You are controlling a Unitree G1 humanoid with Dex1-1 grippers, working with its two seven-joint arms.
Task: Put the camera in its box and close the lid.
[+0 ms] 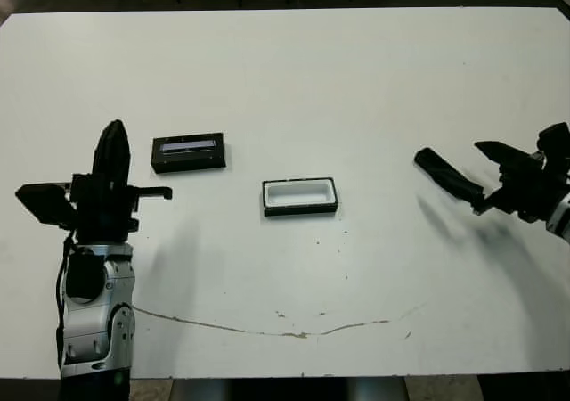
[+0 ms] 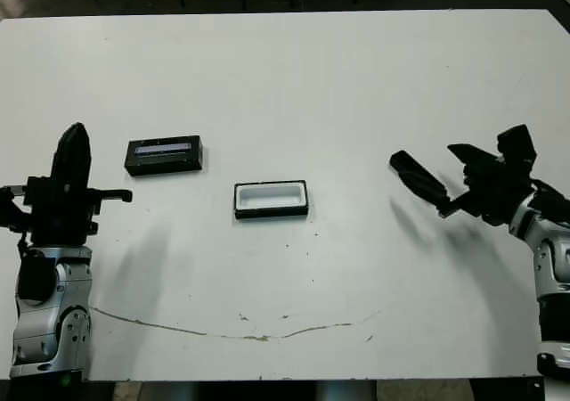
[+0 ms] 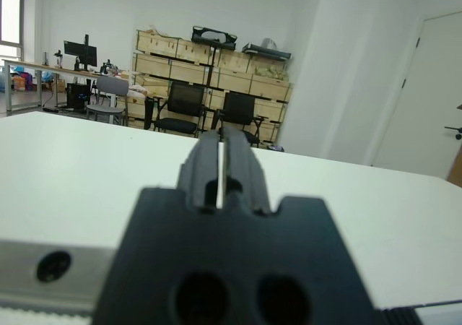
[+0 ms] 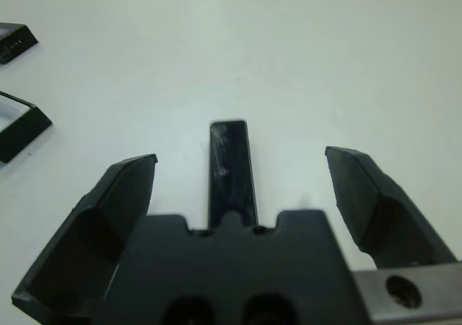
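Observation:
The camera (image 1: pixel 448 177), a narrow black bar, sits at the right of the table and points away from my right gripper (image 1: pixel 517 150). That gripper is open, with one finger (image 4: pixel 119 195) on each side of the bar and neither touching it. I cannot tell whether the bar rests flat on the table. The box (image 1: pixel 300 197), a black tray with a white lining, stands open at the table's middle. To its left lies the lid (image 1: pixel 188 152), a black slab with a pale strip. My left gripper (image 1: pixel 112 143) is shut on nothing, raised near the lid's left.
The white table (image 1: pixel 294 89) has a thin brown scratch line (image 1: pixel 267 330) near its front edge. In the left wrist view, shelves of boxes, office chairs and a desk with a monitor stand beyond the table.

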